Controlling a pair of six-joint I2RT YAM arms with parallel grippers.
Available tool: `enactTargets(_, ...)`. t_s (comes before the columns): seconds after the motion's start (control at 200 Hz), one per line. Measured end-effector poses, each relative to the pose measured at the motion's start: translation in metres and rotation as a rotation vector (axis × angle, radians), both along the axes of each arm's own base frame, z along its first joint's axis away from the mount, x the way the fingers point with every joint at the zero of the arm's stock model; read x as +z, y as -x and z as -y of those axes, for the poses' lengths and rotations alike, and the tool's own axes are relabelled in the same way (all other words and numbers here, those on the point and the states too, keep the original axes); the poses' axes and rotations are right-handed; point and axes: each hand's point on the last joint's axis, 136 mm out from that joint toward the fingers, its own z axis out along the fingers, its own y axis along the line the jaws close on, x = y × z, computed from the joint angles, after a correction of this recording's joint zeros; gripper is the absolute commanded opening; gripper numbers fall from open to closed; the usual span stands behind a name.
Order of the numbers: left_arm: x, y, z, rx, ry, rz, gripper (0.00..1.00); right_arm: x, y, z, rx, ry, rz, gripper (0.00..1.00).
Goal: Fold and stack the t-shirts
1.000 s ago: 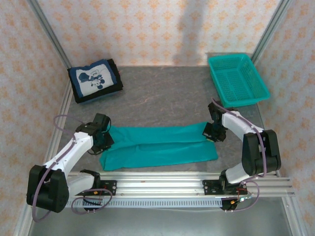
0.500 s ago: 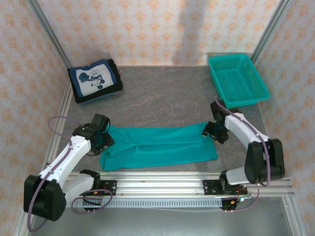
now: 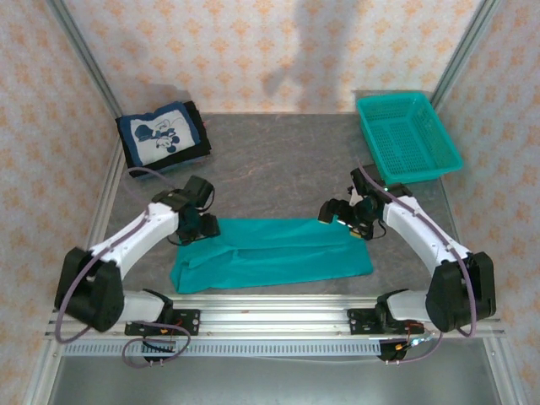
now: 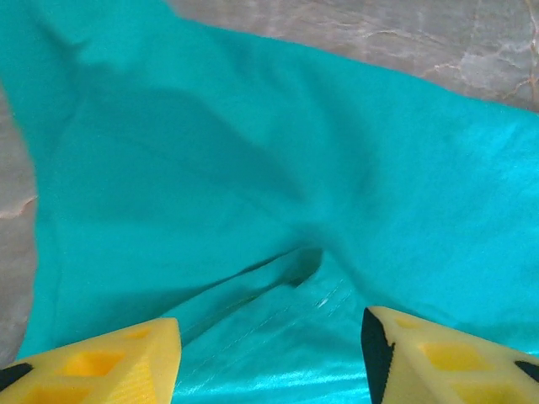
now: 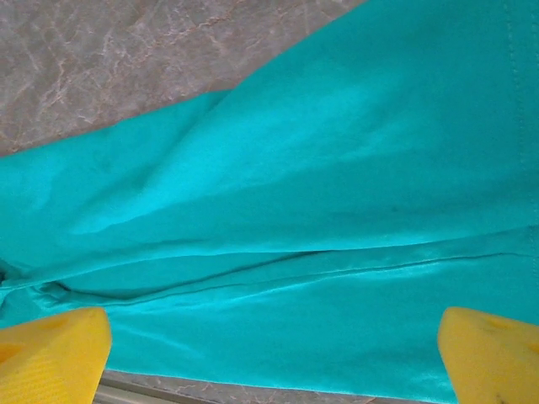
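Teal t-shirt [image 3: 270, 253]: long folded band across worktop [image 3: 278, 164]. Left fingers [image 4: 109, 366] and right fingers [image 5: 55, 347] spread above opposite ends, pinching nothing; placement suits next crosswise fold.

Grey marbled table [image 3: 278, 160] between orange-patterned wallpaper walls [image 3: 253, 51].

White-and-black arms [image 3: 139, 236] carry looping lilac cables [image 3: 148, 171] and yellow fingers [image 4: 109, 366].

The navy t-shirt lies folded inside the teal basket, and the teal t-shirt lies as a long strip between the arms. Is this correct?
No. The top external view shows the navy t-shirt folded at the far left corner of the table, not inside the teal basket. The teal t-shirt does lie as a long strip between the arms.
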Motion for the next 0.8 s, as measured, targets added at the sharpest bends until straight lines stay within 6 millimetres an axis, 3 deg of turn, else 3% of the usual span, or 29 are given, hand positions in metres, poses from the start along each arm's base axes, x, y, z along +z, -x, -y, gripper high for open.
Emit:
enactTargets(0.24,-0.023,-0.018,0.011,-0.127,-0.041,-0.081,0.44,0.002,0.0,-0.005,0.012,-0.026,0.005,0.99)
enactTargets(0.395,-0.034,-0.019,0.015,-0.173,-0.056,-0.117,0.39,0.002,0.0,-0.005,0.016,-0.027,0.005,0.99)
enactTargets(0.641,-0.036,-0.015,0.019,-0.201,-0.046,-0.131,0.15,0.002,0.0,-0.005,0.018,-0.027,0.006,0.99)
enactTargets(0.801,-0.03,-0.004,0.023,-0.208,-0.02,-0.12,0.1,0.009,-0.007,-0.007,0.029,-0.028,0.029,0.99)
